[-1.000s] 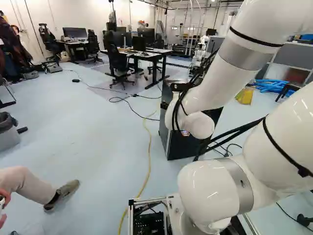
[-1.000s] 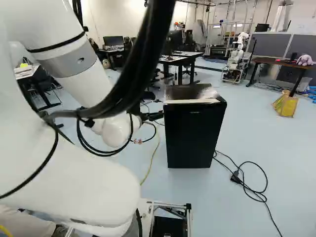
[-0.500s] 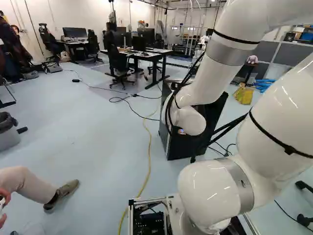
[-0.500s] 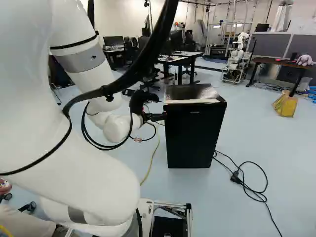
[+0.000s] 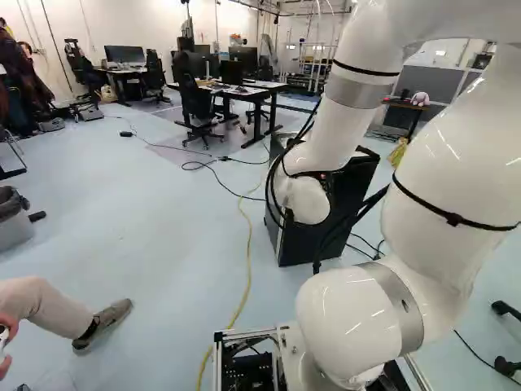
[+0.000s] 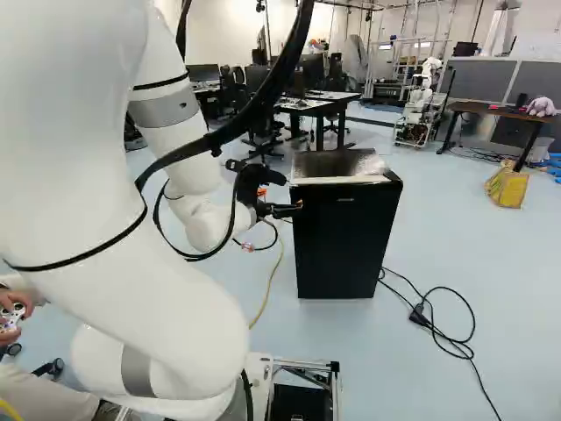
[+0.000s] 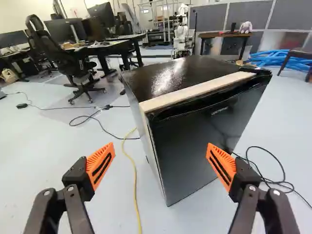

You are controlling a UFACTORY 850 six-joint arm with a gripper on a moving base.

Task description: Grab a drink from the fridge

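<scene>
Mini fridge [image 6: 337,164] upright on floor [image 5: 146,244], ahead of claw [image 6: 283,210]. Black door [image 6: 346,241] looks closed, pale strip [image 7: 195,91] along top front edge. Claw released: fingers wide apart, orange pads [image 7: 101,165] angled toward each other. In the right base view it sits at the left edge of the fridge front; contact, can't tell. Wrist view has the fridge's near vertical edge ahead, between the fingers. Yellow cable [image 7: 135,185] on floor one side of fridge, black cable [image 6: 451,338] with plug [image 6: 419,313] the other. Another robot [image 6: 419,105] well beyond.
</scene>
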